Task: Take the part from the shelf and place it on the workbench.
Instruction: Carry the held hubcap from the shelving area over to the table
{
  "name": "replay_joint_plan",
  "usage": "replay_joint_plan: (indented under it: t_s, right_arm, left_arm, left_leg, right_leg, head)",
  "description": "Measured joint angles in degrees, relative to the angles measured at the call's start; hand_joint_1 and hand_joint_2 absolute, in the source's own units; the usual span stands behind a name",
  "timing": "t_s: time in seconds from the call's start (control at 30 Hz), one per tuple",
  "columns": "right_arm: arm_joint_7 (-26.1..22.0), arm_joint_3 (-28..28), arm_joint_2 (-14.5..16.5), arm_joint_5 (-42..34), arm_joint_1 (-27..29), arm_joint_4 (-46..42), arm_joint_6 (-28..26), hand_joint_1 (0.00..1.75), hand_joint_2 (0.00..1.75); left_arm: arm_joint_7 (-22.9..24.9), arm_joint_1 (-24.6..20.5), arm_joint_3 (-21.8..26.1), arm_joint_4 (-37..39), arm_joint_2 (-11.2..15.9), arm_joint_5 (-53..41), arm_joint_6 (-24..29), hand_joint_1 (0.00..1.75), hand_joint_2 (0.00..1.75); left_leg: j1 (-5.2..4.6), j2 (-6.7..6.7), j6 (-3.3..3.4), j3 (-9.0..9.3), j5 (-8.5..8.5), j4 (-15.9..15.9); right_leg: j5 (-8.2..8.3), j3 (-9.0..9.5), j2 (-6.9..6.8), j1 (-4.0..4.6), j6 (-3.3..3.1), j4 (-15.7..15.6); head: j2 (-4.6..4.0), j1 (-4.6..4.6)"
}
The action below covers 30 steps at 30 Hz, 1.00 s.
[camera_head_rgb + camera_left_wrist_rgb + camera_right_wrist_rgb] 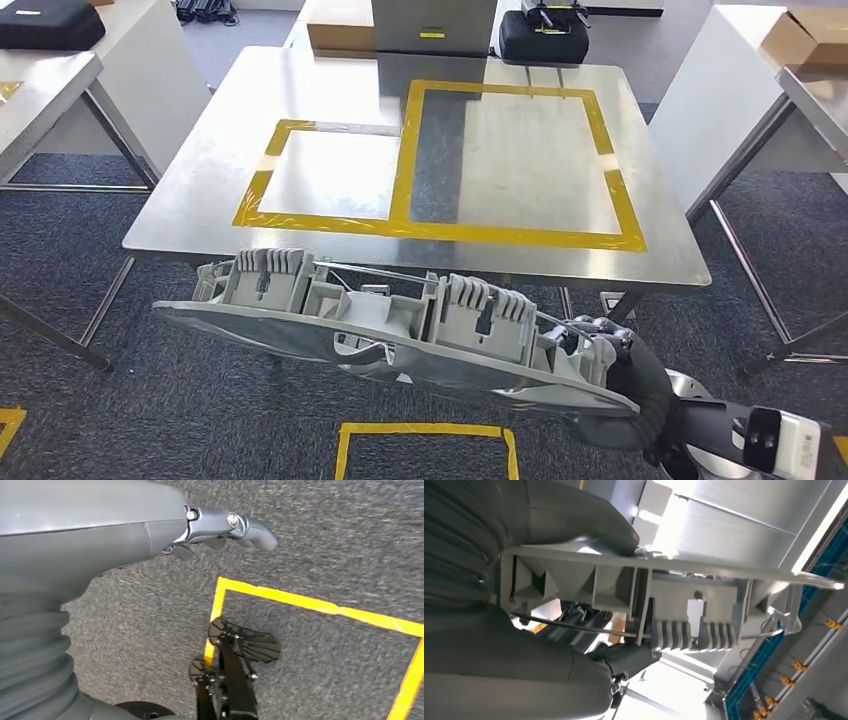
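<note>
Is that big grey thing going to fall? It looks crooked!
It does look odd: the right hand grips the long grey part by one end only, so it juts out sideways, slightly tilted, over the carpet, short of the workbench.

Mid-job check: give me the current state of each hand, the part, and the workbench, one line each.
right hand: grips one end of the part, short of the workbench.
left hand: holds nothing, hangs over the carpet.
part: held off the floor, lying roughly level, not yet on the workbench.
workbench: bare steel top, yellow tape outlines, nothing inside them.
</note>
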Motion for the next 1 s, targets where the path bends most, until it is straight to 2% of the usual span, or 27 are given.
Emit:
replay_joint_plan:
  t_s: [0.03,0.1,0.13,0.17,0.2,0.27,0.3,0.33,0.4,0.47,0.5,0.53,0.6,0.63,0.67,0.7,0.77,0.83,0.87,0.9,0.93,1.0]
  right_arm:
    - [-0.03,0.00,-0.03,-0.11,-0.35,0.00,-0.03,1.75,1.75]
    - [0.03,0.03,-0.05,-0.17,-0.81,0.01,-0.13,1.75,1.75]
    - [0.11,0.06,-0.07,-0.16,-0.87,0.01,-0.19,1.75,1.75]
    - [0.17,0.11,-0.09,-0.13,-0.91,0.02,-0.24,1.75,1.75]
    - [0.19,0.19,-0.13,-0.11,-0.97,0.02,-0.27,1.75,1.75]
    - [0.16,0.34,-0.19,-0.10,-1.20,0.02,-0.32,1.75,1.75]
    - [0.14,0.40,-0.21,-0.11,-1.32,0.03,-0.34,1.75,1.75]
    - [0.14,0.46,-0.21,-0.12,-1.42,0.04,-0.35,1.75,1.75]
    - [0.14,0.55,-0.23,-0.11,-1.50,0.05,-0.35,1.75,1.75]
    - [0.13,0.61,-0.26,-0.11,-1.59,0.06,-0.35,1.75,1.75]
    - [0.07,0.63,-0.28,-0.14,-1.72,0.07,-0.35,1.75,1.75]
    - [-0.07,0.64,-0.28,-0.19,-1.86,0.06,-0.36,1.75,1.75]
    - [-0.60,0.65,-0.29,-0.37,-2.05,0.05,-0.37,1.75,1.75]
    - [-0.91,0.65,-0.30,-0.46,-2.06,0.05,-0.35,1.75,1.75]
    - [-1.21,0.66,-0.31,-0.55,-2.07,0.05,-0.33,1.75,1.75]
    - [-1.45,0.66,-0.32,-0.60,-2.09,0.05,-0.30,1.75,1.75]
    - [-1.77,0.68,-0.32,-0.64,-2.19,0.04,-0.29,1.75,1.75]
    - [-1.91,0.72,-0.31,-0.67,-2.36,0.03,-0.33,1.75,1.75]
    - [-1.92,0.75,-0.29,-0.68,-2.44,0.00,-0.37,1.75,1.75]
    - [-1.92,0.78,-0.28,-0.70,-2.51,-0.03,-0.41,1.75,1.75]
    - [-1.91,0.79,-0.26,-0.74,-2.57,-0.07,-0.44,1.75,1.75]
    - [-1.91,0.81,-0.21,-0.79,-2.71,-0.14,-0.48,1.75,1.75]
  left_arm:
    - [-0.05,-0.05,0.09,-0.01,-0.02,0.02,0.04,0.00,1.75]
    - [-0.25,-0.10,0.30,-0.01,-0.02,0.03,0.10,0.00,1.75]
    - [-0.36,-0.07,0.38,-0.01,-0.02,0.03,0.10,0.00,1.75]
    - [-0.45,-0.03,0.43,-0.01,-0.03,0.03,0.10,0.00,1.75]
    - [-0.52,0.00,0.45,-0.01,-0.05,0.03,0.10,0.00,1.75]
    - [-0.61,0.00,0.54,0.00,-0.20,0.03,0.10,0.00,1.75]
    - [-0.67,-0.03,0.60,0.00,-0.27,0.03,0.10,0.00,1.75]
    - [-0.71,-0.07,0.67,0.00,-0.34,0.03,0.10,0.00,1.75]
    - [-0.80,-0.07,0.79,-0.01,-0.38,0.03,0.10,0.00,1.75]
    - [-0.84,-0.04,0.83,-0.01,-0.39,0.04,0.10,0.00,1.75]
    - [-0.87,-0.10,0.84,-0.01,-0.40,0.05,0.09,0.00,1.75]
    - [-0.89,-0.19,0.85,-0.01,-0.39,0.08,0.09,0.00,1.75]
    - [-0.91,-0.26,0.86,0.00,-0.33,0.14,0.08,0.00,1.75]
    - [-0.90,-0.19,0.87,-0.01,-0.28,0.15,0.07,0.00,1.75]
    - [-0.90,-0.09,0.87,-0.01,-0.23,0.15,0.04,0.00,1.75]
    - [-0.89,-0.01,0.87,-0.01,-0.20,0.13,0.00,0.00,1.75]
    - [-0.89,0.06,0.87,-0.01,-0.13,0.09,-0.09,0.00,1.75]
    - [-0.87,0.03,0.87,0.01,-0.08,0.05,-0.15,0.00,1.75]
    - [-0.82,0.04,0.87,0.01,-0.07,0.04,-0.18,0.00,1.75]
    - [-0.75,0.04,0.87,0.01,-0.07,0.02,-0.20,0.00,1.75]
    - [-0.67,0.03,0.87,0.01,-0.08,0.02,-0.20,0.00,1.75]
    - [-0.58,0.00,0.88,0.00,-0.15,0.01,-0.20,0.00,1.75]
  left_leg:
    - [0.03,-0.02,0.22,0.25,-0.21,-0.05]
    - [0.03,-0.06,0.47,0.61,-0.74,-0.04]
    - [0.03,-0.11,0.46,0.85,-1.04,-0.04]
    - [0.03,-0.19,0.40,1.21,-1.38,-0.03]
    - [0.03,-0.26,0.30,1.70,-1.75,-0.03]
    - [0.03,-0.38,0.00,2.76,-2.57,-0.05]
    - [0.01,-0.43,-0.23,3.15,-2.90,-0.08]
    - [0.01,-0.44,-0.54,3.35,-3.19,-0.19]
    - [-0.06,-0.41,-1.32,3.72,-3.19,0.00]
    - [-0.09,-0.28,-2.01,3.96,-3.51,0.95]
    - [-0.09,-0.20,-2.27,3.49,-4.22,2.22]
    - [-0.05,-0.13,-2.47,2.31,-5.39,4.51]
    - [0.02,-0.05,-2.70,-1.78,-8.34,11.25]
    - [0.05,-0.04,-2.78,-3.77,-9.20,13.97]
    - [0.07,-0.03,-2.85,-5.03,-9.00,15.02]
    - [0.10,-0.02,-2.90,-5.24,-7.54,13.97]
    - [0.18,0.06,-2.94,-3.22,-2.36,6.99]
    - [0.08,0.17,-2.44,-1.28,-0.07,1.30]
    - [0.01,0.19,-2.02,-0.94,0.06,0.25]
    - [-0.08,0.20,-1.53,-0.82,-0.39,0.22]
    - [-0.02,0.16,-1.10,-0.54,-0.15,0.22]
    - [0.15,0.09,-0.39,0.19,-0.32,0.00]
  right_leg:
    - [-1.03,-1.71,0.01,-0.13,0.33,2.98]
    - [-3.89,-6.53,0.02,-0.30,0.83,10.09]
    - [-4.72,-8.44,0.01,-0.37,0.97,12.29]
    - [-4.39,-9.44,0.01,-0.41,0.97,12.58]
    - [-2.66,-9.31,0.01,-0.43,0.87,10.72]
    - [2.77,-6.91,-0.01,-0.34,0.30,3.09]
    - [4.09,-5.82,-0.05,-0.15,-0.03,-0.16]
    - [4.62,-5.16,-0.07,0.06,-0.38,-2.16]
    - [4.31,-4.82,-0.02,0.30,-1.13,-3.21]
    - [5.03,-3.74,0.01,-0.01,-1.87,-3.78]
    - [4.93,-3.13,-0.03,-0.15,-2.17,-3.89]
    - [4.74,-2.59,-0.08,-0.25,-2.40,-3.99]
    - [4.13,-1.99,-0.11,-0.22,-2.71,-3.99]
    - [3.79,-1.68,-0.07,-0.22,-2.72,-3.98]
    - [3.42,-1.28,-0.01,-0.25,-2.68,-3.97]
    - [3.01,-0.76,0.06,-0.30,-2.56,-3.95]
    - [2.03,0.47,0.09,-0.43,-2.17,-3.92]
    - [1.11,1.28,0.13,-0.38,-1.55,-3.79]
    - [0.81,1.47,0.15,-0.28,-1.18,-3.66]
    - [0.67,1.60,0.20,-0.18,-0.88,-3.56]
    - [0.59,1.66,0.20,-0.16,-0.62,-3.40]
    - [0.20,0.84,0.20,-0.23,-0.16,-1.17]
  head:
    - [0.00,0.10]
    - [0.00,0.25]
    - [0.00,0.27]
    - [0.00,0.29]
    - [0.00,0.35]
    - [0.00,0.48]
    - [0.00,0.54]
    - [0.00,0.60]
    - [0.00,0.62]
    - [0.00,0.56]
    - [0.00,0.43]
    - [0.00,0.30]
    - [0.00,0.05]
    - [0.00,-0.01]
    - [0.00,-0.05]
    - [0.00,-0.10]
    - [0.00,-0.17]
    - [0.00,-0.24]
    - [0.00,-0.25]
    - [0.00,-0.25]
    - [0.00,-0.23]
    - [0.00,-0.11]
